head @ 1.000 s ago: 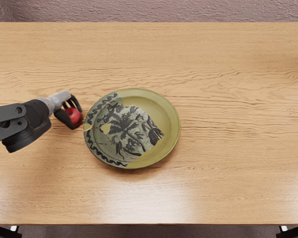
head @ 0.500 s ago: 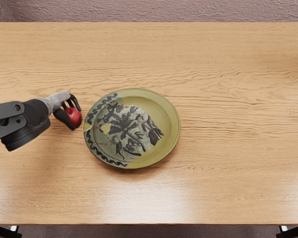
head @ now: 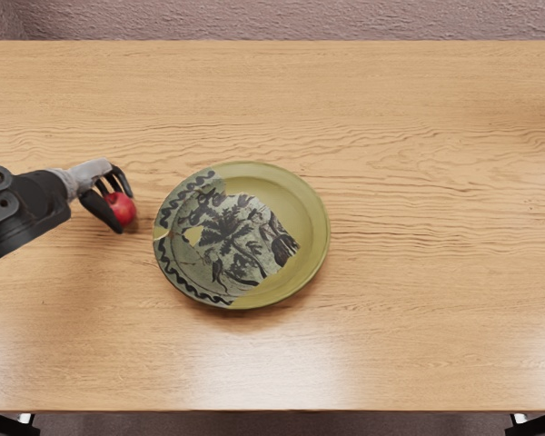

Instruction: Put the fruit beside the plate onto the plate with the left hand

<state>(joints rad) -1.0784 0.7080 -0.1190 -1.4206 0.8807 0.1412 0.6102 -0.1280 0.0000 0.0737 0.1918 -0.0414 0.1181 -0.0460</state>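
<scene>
Fruit (head: 122, 208), round and glossy red, sits clasped by left robot hand (head: 105, 192) beside patterned olive plate (head: 312, 221).

Surface: you have a light wooden table (head: 391, 136) with clear grain | On it: one olive-green plate (head: 304, 207) with a dark leaf pattern, lying flat left of centre | Red fruit (head: 121, 208) near the plate's left rim: you cannot tell whether it touches the wood
</scene>
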